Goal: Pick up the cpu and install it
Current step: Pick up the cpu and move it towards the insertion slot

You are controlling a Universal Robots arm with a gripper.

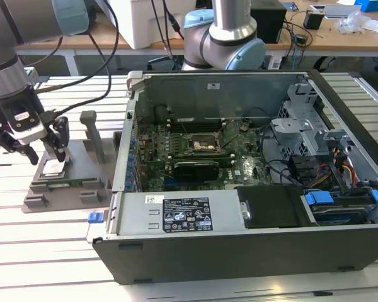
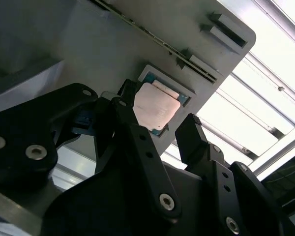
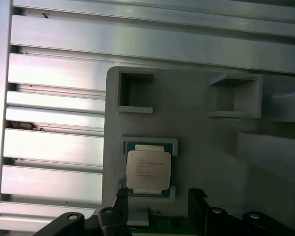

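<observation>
Pincer [image 1: 46, 156] open, hanging directly over cpu [image 1: 52, 167], its 2 fingers [image 2: 129, 129] spread to opposite sides of the square chip and apparently clear of it. Cpu lies flat in a recess of the grey holder [image 1: 63, 189] on the counter [image 1: 44, 251], beside the open computer case [image 1: 239, 239].

Silver cpu [image 3: 148, 169], green edge, grey tray [image 3: 211, 157], blk end effector [image 2: 160, 109]
</observation>
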